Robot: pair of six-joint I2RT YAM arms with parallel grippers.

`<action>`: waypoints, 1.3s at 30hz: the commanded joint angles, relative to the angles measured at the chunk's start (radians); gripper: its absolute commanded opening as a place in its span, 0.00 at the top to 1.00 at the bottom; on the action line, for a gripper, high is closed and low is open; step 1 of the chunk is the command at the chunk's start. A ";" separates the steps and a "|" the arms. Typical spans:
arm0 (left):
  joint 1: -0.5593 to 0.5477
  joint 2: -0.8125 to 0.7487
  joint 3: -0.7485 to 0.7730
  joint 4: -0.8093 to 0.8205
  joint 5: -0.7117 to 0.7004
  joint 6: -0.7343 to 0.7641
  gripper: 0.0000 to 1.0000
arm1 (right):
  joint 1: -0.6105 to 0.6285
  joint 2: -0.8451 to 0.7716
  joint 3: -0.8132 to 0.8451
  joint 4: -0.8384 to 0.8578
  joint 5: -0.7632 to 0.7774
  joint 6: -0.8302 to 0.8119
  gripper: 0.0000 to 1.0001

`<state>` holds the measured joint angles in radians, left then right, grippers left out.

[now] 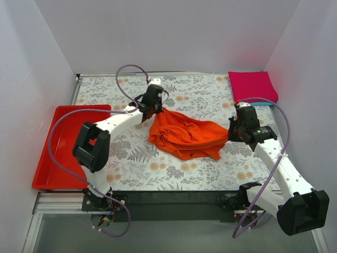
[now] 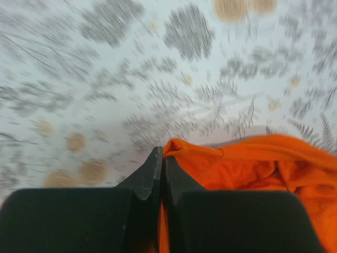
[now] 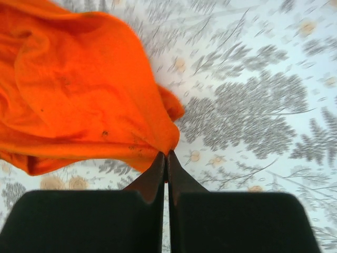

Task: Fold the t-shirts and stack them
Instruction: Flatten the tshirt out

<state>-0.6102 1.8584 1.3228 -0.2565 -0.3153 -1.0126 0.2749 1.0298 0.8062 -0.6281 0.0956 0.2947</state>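
Observation:
The orange t-shirt (image 1: 185, 135) hangs crumpled between my two grippers above the middle of the flowered table. My left gripper (image 1: 158, 108) is shut on its upper left edge; the left wrist view shows cloth pinched between the jaws (image 2: 162, 158), with the shirt (image 2: 263, 168) trailing right. My right gripper (image 1: 231, 133) is shut on its right edge; the right wrist view shows the shirt (image 3: 79, 89) gathered into the closed jaw tips (image 3: 167, 154). A magenta-pink folded t-shirt (image 1: 253, 86) lies at the far right corner on a teal one, of which a thin edge (image 1: 258, 103) shows.
A red plastic tray (image 1: 50, 158) sits at the left table edge beside the left arm. White walls enclose the table on three sides. The flowered tablecloth (image 1: 158, 168) covers the table to the dark front edge.

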 commanded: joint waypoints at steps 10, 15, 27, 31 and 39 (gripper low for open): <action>0.267 -0.427 0.176 -0.038 -0.093 0.083 1.00 | -0.120 0.128 0.500 0.034 0.309 -0.103 0.99; 0.267 -0.501 0.289 -0.066 -0.058 0.092 1.00 | -0.135 0.158 0.729 0.053 0.348 -0.198 0.99; 0.265 -0.863 0.377 -0.095 0.056 0.279 1.00 | -0.085 -0.095 0.798 0.157 0.389 -0.367 0.99; 0.267 -0.938 0.374 -0.116 0.059 0.397 1.00 | -0.069 -0.212 0.714 0.206 0.372 -0.430 0.99; 0.234 -0.877 0.285 -0.110 0.137 0.558 1.00 | -0.062 -0.231 0.674 0.220 0.239 -0.509 0.99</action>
<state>-0.3828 0.9192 1.6520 -0.3729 -0.0910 -0.5831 0.2359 0.7784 1.5192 -0.4168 0.2523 -0.1268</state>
